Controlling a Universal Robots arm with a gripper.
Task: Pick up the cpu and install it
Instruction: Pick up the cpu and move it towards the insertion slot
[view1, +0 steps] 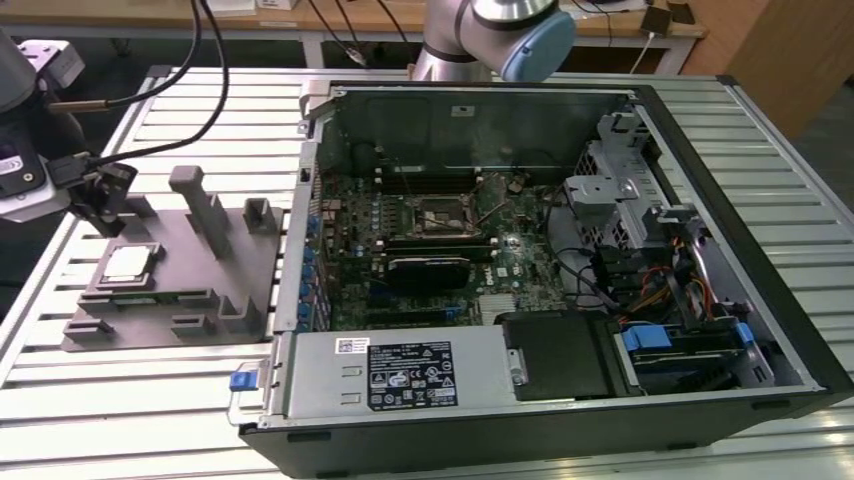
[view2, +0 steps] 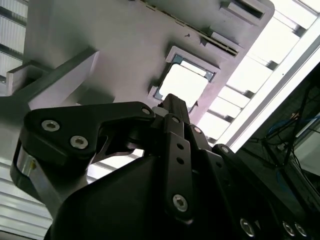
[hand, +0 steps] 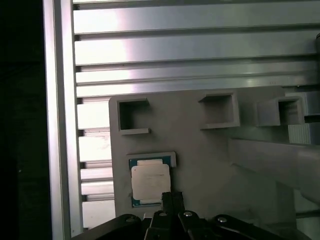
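Note:
The cpu (view1: 127, 264), a small flat square with a pale silvery top, lies flat in a recess of the grey holder block (view1: 200, 275) at the exterior view's left. My gripper (view1: 103, 212) hangs just above and behind it, apart from it, with nothing held. In both wrist views the black fingertips sit together as one narrow tip (hand: 171, 196) (view2: 172, 100) close to the edge of the cpu (hand: 150, 181) (view2: 185, 85). The black motherboard socket frame (view1: 447, 215) lies inside the open computer case, with its lever up.
The open computer case (view1: 747, 250) takes up the middle and the exterior view's right, with a power supply (view1: 400, 375) at its front. Grey posts (view1: 207, 205) rise from the holder block between the cpu and the case. All rests on a slatted aluminium table (view1: 147, 400).

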